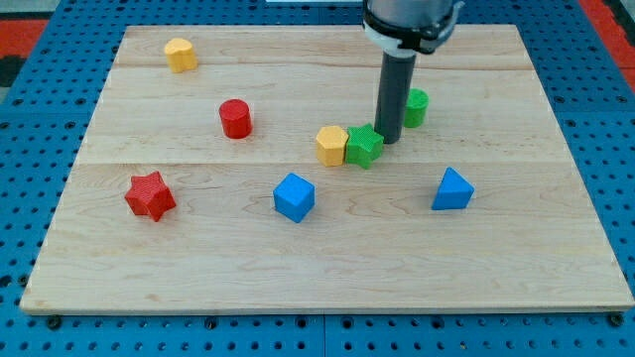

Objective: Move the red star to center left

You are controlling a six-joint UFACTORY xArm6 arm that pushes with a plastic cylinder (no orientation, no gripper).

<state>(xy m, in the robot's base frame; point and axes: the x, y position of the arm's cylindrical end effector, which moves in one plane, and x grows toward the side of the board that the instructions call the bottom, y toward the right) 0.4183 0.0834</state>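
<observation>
Red star-shaped plastic block (150,194) at lower left of wooden bench (317,283), already near centre left. No gripper, just rod; my tip (386,140) touching green ridged block (364,146), far from star. Likely light, rigid, slides easily; push on flat between points

The arm enters from the view's top as a wide, dark grey cylindrical housing (412,18) with a glossy sheen. A thin white ring (402,44) runs around its lower edge. Below it hangs a straight, smooth rod (395,91), dark grey to black, with a faint vertical highlight along its side. My tip (388,140) is the rod's flat-cut lower end.
</observation>
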